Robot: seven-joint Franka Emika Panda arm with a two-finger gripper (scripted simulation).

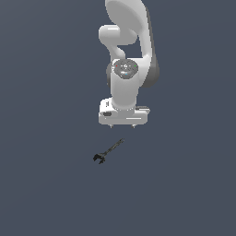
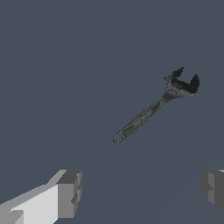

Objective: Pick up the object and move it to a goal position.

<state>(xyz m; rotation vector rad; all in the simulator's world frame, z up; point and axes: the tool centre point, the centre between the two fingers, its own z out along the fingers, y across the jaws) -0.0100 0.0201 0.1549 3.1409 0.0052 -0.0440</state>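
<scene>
A small black-grey wrench [image 1: 108, 152] lies flat on the dark grey floor, its forked head toward the exterior view's lower left. In the wrist view the wrench [image 2: 151, 109] lies diagonally with its open-jaw head at the far end. My gripper [image 1: 123, 126] hangs from the white arm, above and slightly to the exterior view's right of the wrench, not touching it. In the wrist view my gripper [image 2: 140, 192] is open and empty, its two fingers [image 2: 69, 193] wide apart, with the wrench ahead of them.
The white robot arm [image 1: 126, 60] stands upright behind the gripper. A flat dark grey floor [image 1: 46, 184] spreads all around.
</scene>
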